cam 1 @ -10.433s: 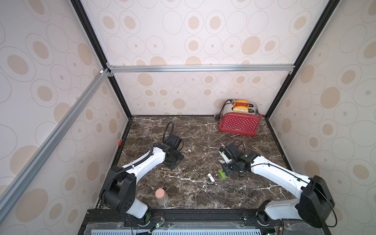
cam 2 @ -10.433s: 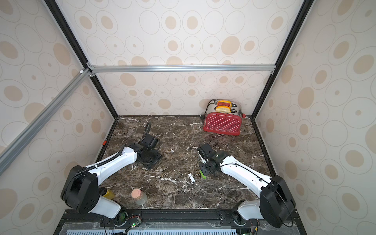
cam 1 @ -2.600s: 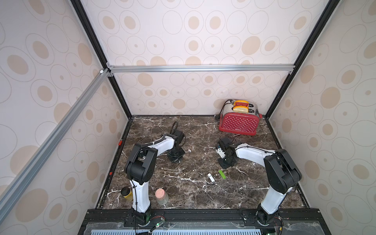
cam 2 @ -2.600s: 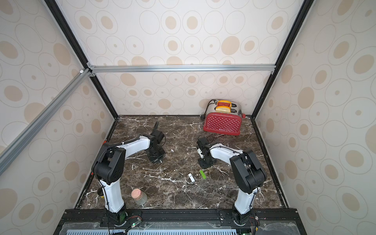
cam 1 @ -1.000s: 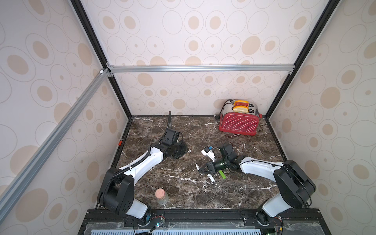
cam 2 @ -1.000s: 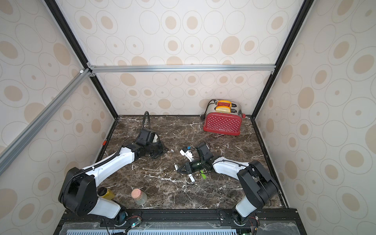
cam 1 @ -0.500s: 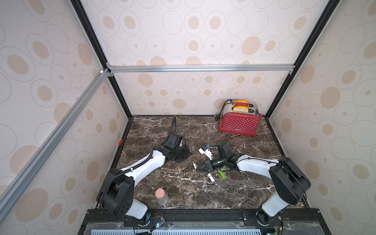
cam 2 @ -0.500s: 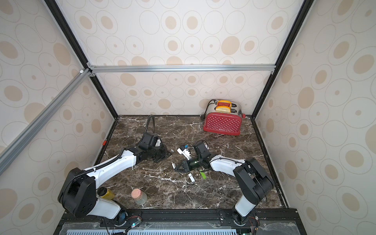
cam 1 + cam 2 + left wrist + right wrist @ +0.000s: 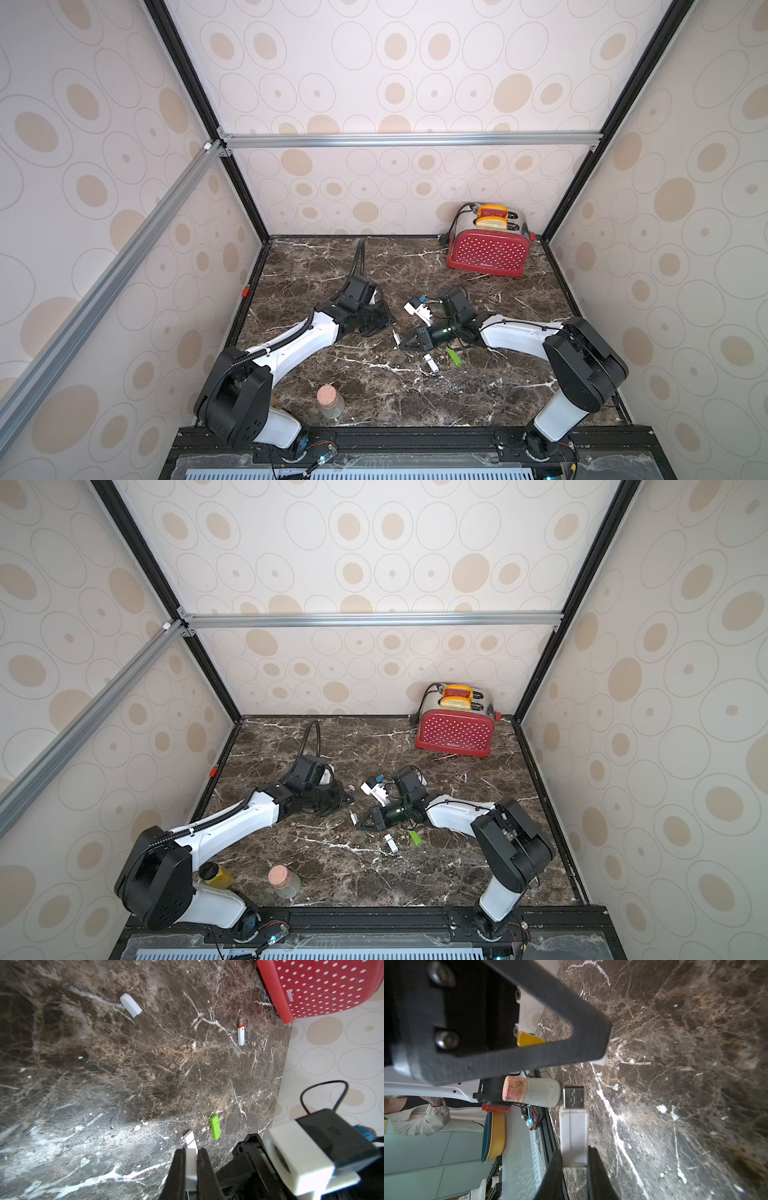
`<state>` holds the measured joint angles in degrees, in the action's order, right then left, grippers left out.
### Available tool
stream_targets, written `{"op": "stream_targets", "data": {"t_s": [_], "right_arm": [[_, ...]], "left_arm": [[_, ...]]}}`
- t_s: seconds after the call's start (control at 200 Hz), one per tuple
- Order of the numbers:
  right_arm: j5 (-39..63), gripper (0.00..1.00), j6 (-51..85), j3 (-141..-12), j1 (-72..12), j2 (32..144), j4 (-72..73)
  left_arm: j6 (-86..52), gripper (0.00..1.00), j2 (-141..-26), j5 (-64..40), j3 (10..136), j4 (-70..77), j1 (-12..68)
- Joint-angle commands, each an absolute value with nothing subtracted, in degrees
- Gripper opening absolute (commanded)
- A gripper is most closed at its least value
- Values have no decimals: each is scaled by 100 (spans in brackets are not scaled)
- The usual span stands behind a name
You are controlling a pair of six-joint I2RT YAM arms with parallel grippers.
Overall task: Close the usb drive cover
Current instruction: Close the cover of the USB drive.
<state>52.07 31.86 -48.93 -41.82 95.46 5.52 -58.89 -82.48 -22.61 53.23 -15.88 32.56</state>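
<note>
Left gripper [image 9: 190, 1153] had edged nearer the right gripper [image 9: 574, 1152] since half a second earlier. Left was clamped on the white cover [image 9: 190, 1167]. Right was clamped on the usb drive [image 9: 573, 1126], connector bare, near table centre. Cover sat at its 11 o'clock, near but apart.

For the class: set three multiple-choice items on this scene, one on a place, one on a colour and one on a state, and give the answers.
1. Where does the red toaster stand?
A. back right corner of the table
B. front edge
C. middle

2. What colour is the USB drive in the right gripper?
A. green
B. black
C. white

3. How is that drive's plug?
A. capped
B. bare
C. snapped off

Answers:
1 A: both top views show it by the back wall, at the right side.
2 C: the right wrist view shows a white body in the grip.
3 B: the metal plug is uncovered, and the left gripper holds a white cap apart from it.
</note>
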Motion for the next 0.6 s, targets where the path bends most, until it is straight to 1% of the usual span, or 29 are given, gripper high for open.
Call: {"op": "stream_targets", "data": {"t_s": [0.0, 0.596], "right_arm": [[5124, 0, 3042, -5053, -4217, 9589, 502], [5057, 0, 3020, -5089, -4211, 9712, 492]], "left_arm": [[-5784, 0, -8095, -2203, 5253, -1477, 3333], [-5880, 0, -7990, -2201, 5230, -1406, 3404]]}}
